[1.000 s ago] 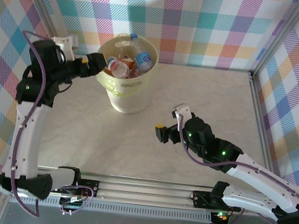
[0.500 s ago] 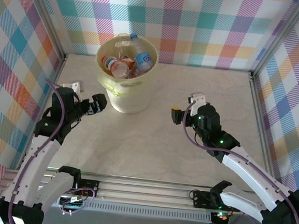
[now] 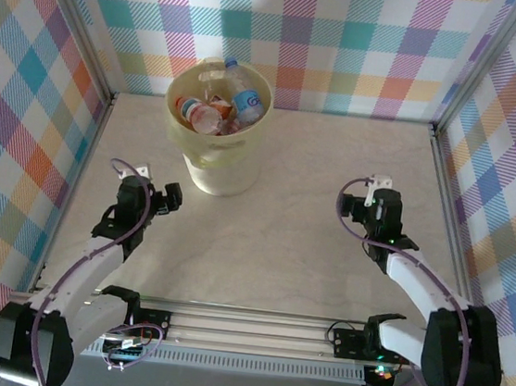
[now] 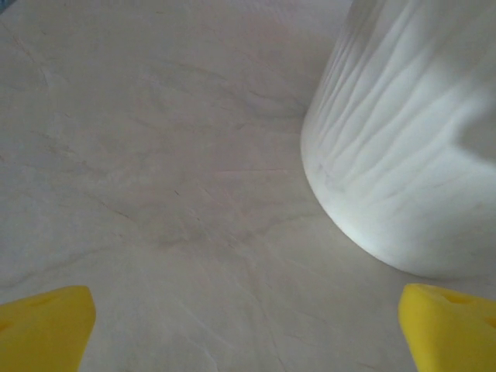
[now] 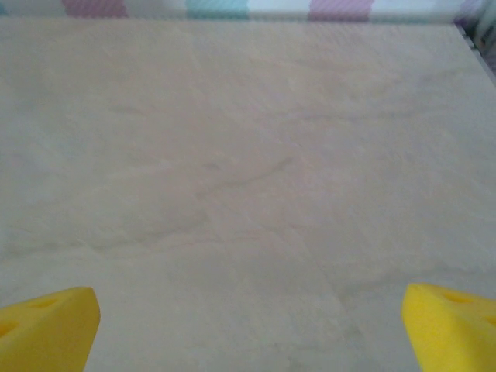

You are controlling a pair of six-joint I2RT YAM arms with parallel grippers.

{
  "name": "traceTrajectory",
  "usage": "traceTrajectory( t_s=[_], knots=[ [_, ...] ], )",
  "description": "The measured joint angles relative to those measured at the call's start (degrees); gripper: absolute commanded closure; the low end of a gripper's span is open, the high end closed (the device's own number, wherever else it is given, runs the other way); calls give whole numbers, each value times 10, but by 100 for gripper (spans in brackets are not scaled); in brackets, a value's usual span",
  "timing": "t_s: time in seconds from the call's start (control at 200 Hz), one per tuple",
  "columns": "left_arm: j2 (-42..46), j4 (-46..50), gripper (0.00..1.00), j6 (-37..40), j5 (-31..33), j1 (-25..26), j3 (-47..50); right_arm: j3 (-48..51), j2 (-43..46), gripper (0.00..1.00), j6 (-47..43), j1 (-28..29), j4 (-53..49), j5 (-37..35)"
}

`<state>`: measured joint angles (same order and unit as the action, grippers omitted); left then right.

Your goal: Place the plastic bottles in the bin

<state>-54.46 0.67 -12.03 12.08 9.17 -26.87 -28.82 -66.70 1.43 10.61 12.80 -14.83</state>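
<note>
Both grippers are spread wide with nothing held, fwiw. On the left gripper (image 4: 248, 329) the yellow fingertips (image 4: 46, 325) are seen at the two bottom corners of the wrist view, and only bare table (image 4: 155, 155) is seen between them. Nothing is touched. The bin (image 4: 403, 155) is found at about 2 o'clock from those fingers, near but apart from them, with just its ribbed pale wall caught by that camera.

Same story on the right gripper (image 5: 248, 329): jaws as far apart as they go, nothing pinched, plain table surface ahead, and a strip of the checked back wall (image 5: 248, 8) at 12 o'clock.

From the top camera, the bin (image 3: 215, 165) is seen standing upright toward 11 o'clock on the table (image 3: 312, 208). It sits roughly at 1 o'clock from the left gripper and well away, at about 10 o'clock, from the right one. The bottles (image 3: 219, 109) are piled inside it up to the rim, and a blue-labelled bottle (image 3: 247, 101) pokes up highest, on the 2 o'clock side of the pile.

Every bottle that can be made out is inside the bin, so the job is judged pretty much done. If anything is left, it would be just parking the arms, tbh.
</note>
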Motion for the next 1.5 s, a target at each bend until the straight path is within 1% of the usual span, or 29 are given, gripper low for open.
traceTrajectory(
  t_s=[0.175,0.34,0.505,0.675,0.8,0.96,1.1,1.195,1.255,1.365,1.5],
  knots=[
    [-97,-123,0,60,29,24,26,56,-51,0,-7,-49,118,32],
    [-158,-240,0,108,37,31,37,85,-121,0,-9,-62,245,48],
    [-213,-346,0,157,41,37,54,85,-170,0,-15,-62,307,63],
    [-283,-430,0,191,41,38,66,86,-187,0,-22,-62,347,74],
    [-295,-450,0,194,39,34,68,86,-203,0,-22,-62,376,74],
    [-303,-463,0,186,20,5,59,86,-207,0,-21,-62,378,63],
    [-327,-511,0,178,5,-8,72,86,-207,0,-20,-62,377,59],
    [-344,-497,0,172,-13,-15,65,85,-207,0,-14,-66,375,52],
    [-351,-480,0,163,-36,-31,50,83,-207,0,-8,-69,372,46],
    [-352,-473,0,155,-56,-53,34,81,-207,0,-2,-73,371,38],
    [-352,-471,0,148,-72,-56,33,81,-207,0,0,-73,371,34]
  ],
)
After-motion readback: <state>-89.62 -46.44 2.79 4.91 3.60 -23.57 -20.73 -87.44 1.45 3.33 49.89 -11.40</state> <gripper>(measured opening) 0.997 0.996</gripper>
